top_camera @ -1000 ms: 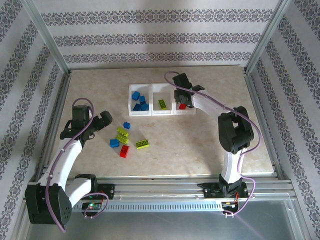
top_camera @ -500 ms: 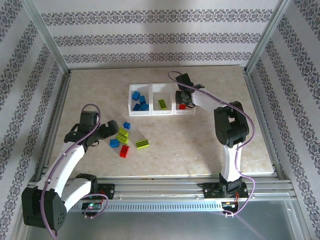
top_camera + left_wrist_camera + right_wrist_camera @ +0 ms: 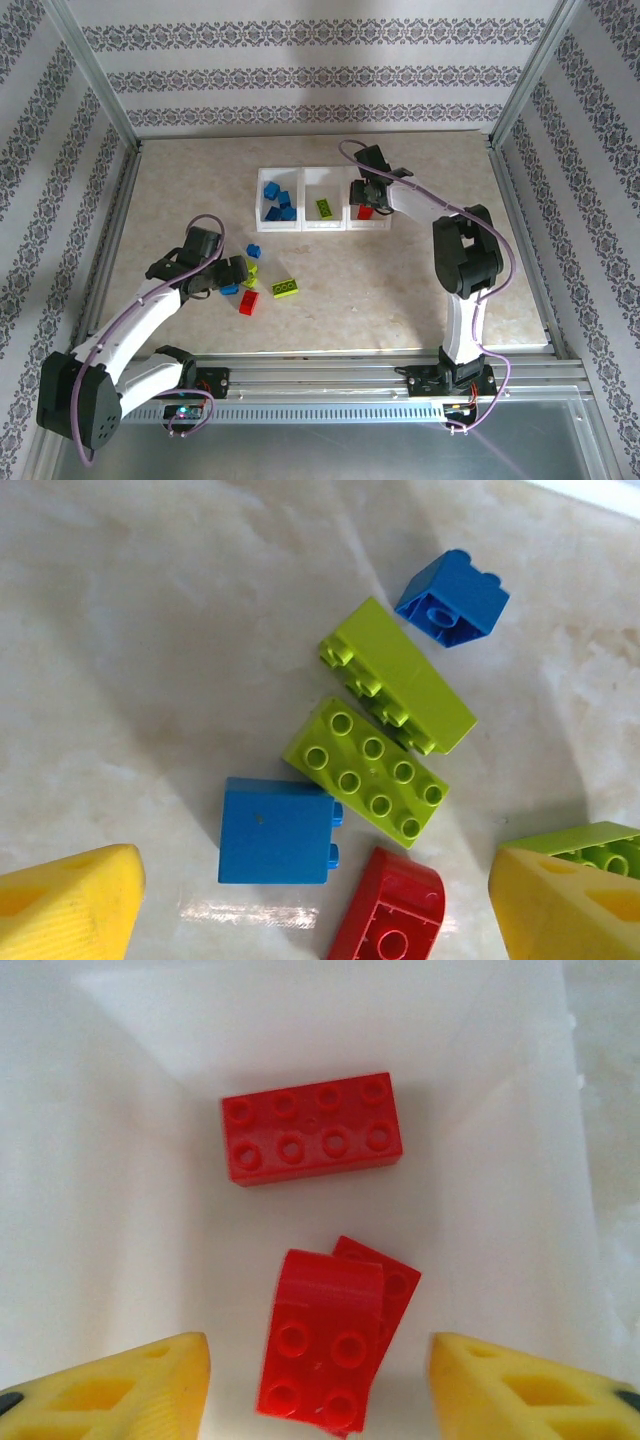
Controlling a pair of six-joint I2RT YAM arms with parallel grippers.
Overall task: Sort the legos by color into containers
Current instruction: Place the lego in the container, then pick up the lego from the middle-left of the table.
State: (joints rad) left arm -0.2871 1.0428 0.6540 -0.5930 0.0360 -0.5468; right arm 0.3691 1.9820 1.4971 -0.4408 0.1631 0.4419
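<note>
Left gripper (image 3: 236, 272) spread, empty, low over loose bricks (image 3: 365, 770) on worktop (image 3: 150, 630) (blue, green, red mixed). Right gripper (image 3: 320, 1390) spread, empty, above right-hand bin (image 3: 100, 1160); red bricks (image 3: 312, 1128) lie inside.

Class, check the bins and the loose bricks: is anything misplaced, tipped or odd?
Nothing is mis-sorted in the three translucent white square bins. On the beige table, one lime green brick and two blue bricks lie on their sides.

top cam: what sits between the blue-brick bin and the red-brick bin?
The middle bin, holding one lime green brick, as the top external view shows.
</note>
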